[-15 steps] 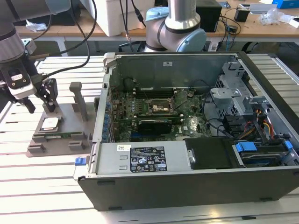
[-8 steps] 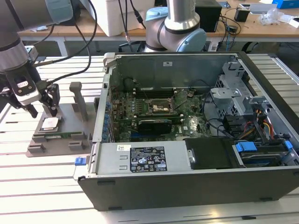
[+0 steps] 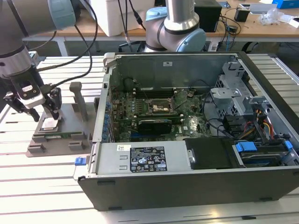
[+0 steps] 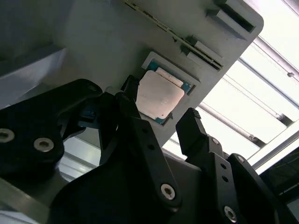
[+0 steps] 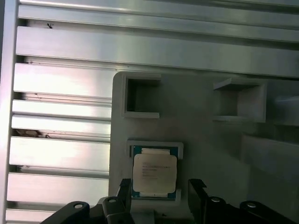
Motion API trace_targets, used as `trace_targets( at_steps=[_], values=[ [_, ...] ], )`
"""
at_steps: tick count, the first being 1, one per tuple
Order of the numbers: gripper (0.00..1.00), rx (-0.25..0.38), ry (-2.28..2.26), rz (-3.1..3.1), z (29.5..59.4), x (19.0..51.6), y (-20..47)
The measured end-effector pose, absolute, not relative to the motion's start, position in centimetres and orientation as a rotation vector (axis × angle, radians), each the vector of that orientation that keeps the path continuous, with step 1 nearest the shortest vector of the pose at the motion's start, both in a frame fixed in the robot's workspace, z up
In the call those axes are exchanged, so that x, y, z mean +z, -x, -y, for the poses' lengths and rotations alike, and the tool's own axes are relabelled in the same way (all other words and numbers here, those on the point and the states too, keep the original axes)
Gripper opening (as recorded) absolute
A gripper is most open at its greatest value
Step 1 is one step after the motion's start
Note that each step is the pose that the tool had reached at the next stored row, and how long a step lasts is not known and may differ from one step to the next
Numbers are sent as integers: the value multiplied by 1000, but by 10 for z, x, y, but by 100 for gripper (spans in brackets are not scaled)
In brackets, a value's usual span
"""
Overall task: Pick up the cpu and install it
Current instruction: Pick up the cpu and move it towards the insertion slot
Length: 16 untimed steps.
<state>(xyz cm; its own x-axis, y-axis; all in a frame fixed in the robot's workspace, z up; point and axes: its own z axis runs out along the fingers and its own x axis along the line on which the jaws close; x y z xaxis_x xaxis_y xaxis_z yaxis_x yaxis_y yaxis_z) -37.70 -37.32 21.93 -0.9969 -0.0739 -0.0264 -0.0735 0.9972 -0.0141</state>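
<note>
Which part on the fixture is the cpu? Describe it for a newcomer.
Left of the open computer case in the exterior view sits a grey fixture. The cpu lies flat in its square recess, under the open end effector. It is a silvery square chip with a darker rim, unlike the long green stick beside it.

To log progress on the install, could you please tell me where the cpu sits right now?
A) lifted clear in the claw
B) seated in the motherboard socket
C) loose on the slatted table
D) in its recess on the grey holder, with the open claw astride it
D: in the first wrist view the cpu lies flat in its recess on the grey holder, with the claw open and straddling it.
</note>
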Motion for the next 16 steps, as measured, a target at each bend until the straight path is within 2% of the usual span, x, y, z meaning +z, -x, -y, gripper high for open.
trace_targets(
  at_steps=[6, 16],
  values=[
    [60, -20, 116, -3113, 373, 200, 377],
    [60, -6, 116, -3112, 373, 190, 380]
  ],
)
